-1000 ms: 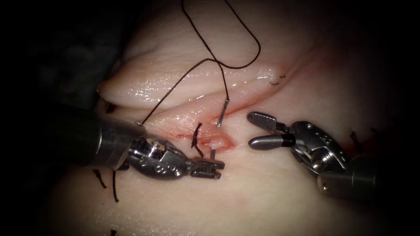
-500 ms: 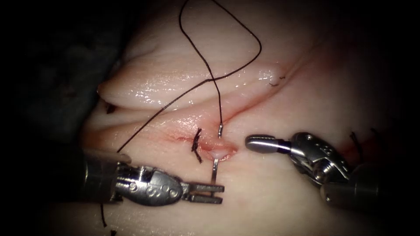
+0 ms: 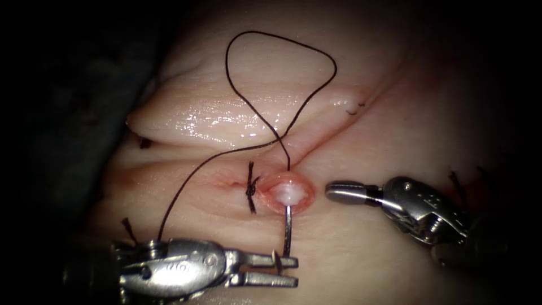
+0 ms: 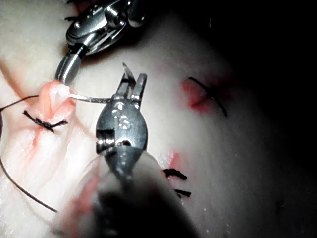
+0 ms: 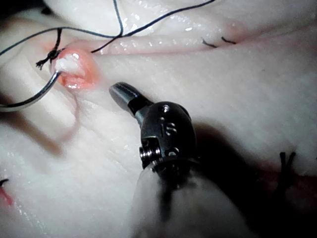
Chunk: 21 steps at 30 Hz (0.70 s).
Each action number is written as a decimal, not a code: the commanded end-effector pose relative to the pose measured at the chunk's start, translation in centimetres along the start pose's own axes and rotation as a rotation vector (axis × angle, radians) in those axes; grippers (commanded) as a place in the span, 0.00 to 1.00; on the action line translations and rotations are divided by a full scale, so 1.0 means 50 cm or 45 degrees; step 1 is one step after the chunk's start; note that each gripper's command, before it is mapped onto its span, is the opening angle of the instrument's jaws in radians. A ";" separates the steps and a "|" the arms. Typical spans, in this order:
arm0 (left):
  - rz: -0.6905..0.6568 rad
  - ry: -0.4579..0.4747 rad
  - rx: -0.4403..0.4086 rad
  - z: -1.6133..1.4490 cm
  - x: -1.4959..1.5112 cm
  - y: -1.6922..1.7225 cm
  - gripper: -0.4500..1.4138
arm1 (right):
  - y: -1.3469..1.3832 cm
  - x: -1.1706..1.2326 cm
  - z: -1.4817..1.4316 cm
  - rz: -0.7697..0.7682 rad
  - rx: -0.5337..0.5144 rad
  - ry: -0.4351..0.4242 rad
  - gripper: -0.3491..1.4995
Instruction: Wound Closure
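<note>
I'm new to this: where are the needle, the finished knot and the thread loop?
needle (image 3: 287, 231): endoscope view, on its bare shaft between the tissue and the left tool's jaws.
knot (image 3: 251, 190): endoscope view, on the dark tied stitch left of the needle.
thread (image 3: 333, 62): endoscope view, on the loop's right bend.

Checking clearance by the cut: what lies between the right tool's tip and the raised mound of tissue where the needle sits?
In the endoscope view, bare tissue separates the right tool from the mound; the needle leaves on the mound's other side.
</note>
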State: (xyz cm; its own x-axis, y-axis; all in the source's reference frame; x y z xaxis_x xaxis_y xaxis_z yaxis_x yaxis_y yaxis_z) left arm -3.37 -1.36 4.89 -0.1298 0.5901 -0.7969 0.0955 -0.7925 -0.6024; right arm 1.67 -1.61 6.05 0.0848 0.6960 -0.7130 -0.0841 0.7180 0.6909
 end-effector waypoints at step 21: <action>0.152 -0.072 0.143 0.0007 0.0086 0.0040 0.00 | -0.0060 0.0029 0.0010 0.311 0.070 0.013 0.00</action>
State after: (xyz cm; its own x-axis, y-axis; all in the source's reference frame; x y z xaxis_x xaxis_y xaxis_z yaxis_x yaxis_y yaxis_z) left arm -3.39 -1.18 4.36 -0.1886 0.4576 -0.8689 -0.0092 -0.8856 -0.4644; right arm 1.67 -1.69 5.69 0.0579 0.8503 -0.5231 -0.0502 0.5258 0.8491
